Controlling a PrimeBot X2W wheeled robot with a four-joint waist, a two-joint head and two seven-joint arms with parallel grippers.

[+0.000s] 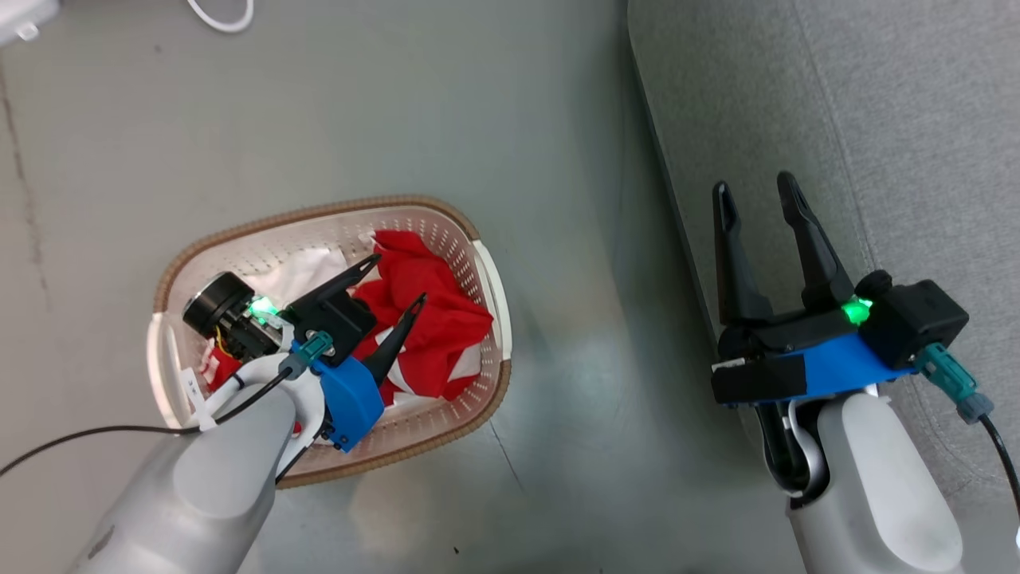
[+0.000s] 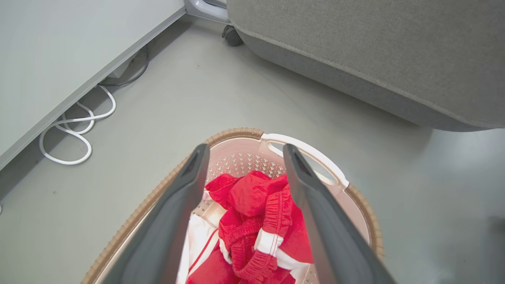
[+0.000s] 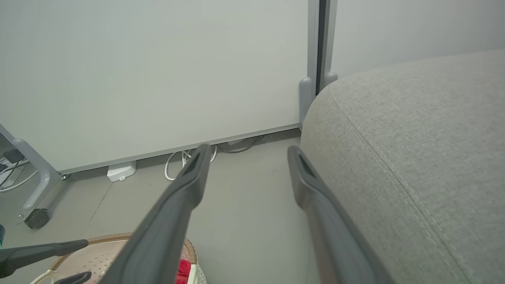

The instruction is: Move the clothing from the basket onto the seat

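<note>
Over grey floor, our spread left gripper hovers above soft red white-striped clothing in the cream perforated plastic basket; next we should lower and pinch.

Clothing in the basket, with the seat alongside.
The clothing, bright red fabric with white stripes and an elastic-gathered band, lies crumpled inside the basket, heaped toward the end nearer the seat. The basket, cream perforated plastic with a brown woven-look rim and white side handles, stands upright on the floor, apart from the seat. The seat is a large grey fabric cushion with a rounded edge and a seam line running along it.
</note>
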